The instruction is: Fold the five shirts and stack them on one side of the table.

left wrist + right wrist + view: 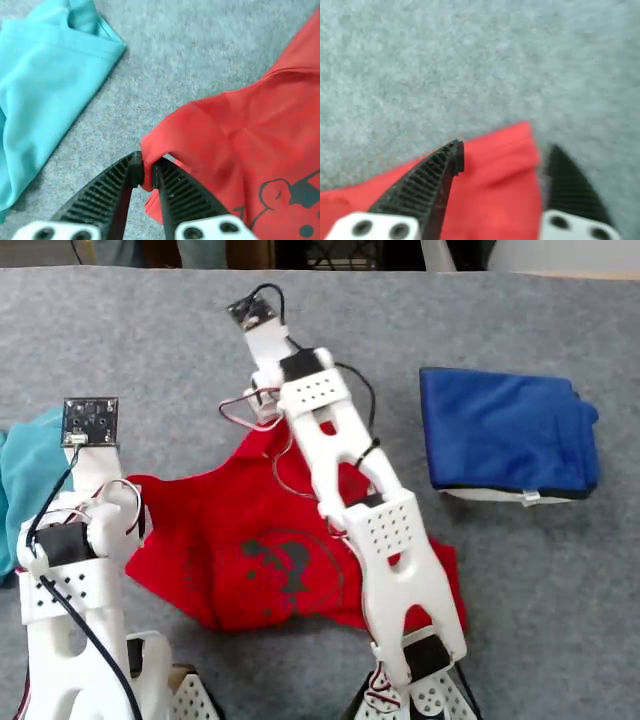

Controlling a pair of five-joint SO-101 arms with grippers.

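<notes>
red shirt [250, 540] lies crumpled, print side up, at table centre toward 6 o'clock on the grey table [150, 340]. left gripper [147, 172] is clenched on the shirt's sleeve edge at the shirt's 9 o'clock side, with red cloth pinched between both black ribbed fingers [120, 182]. right gripper [506, 152] is released, jaws spread either side of a red corner at the shirt's 12 o'clock edge, one fingertip [452, 155] over the cloth and the other just off it above the grey surface; cannot tell if they touch the cloth. blue shirt [505, 430] sits folded at 2 o'clock, well apart from the red one, on top of a white cloth [490, 497] peeking out at its 6 o'clock edge. teal shirt [25, 480] is bunched at the 9 o'clock table edge, near the left arm, not touching the red shirt.
</notes>
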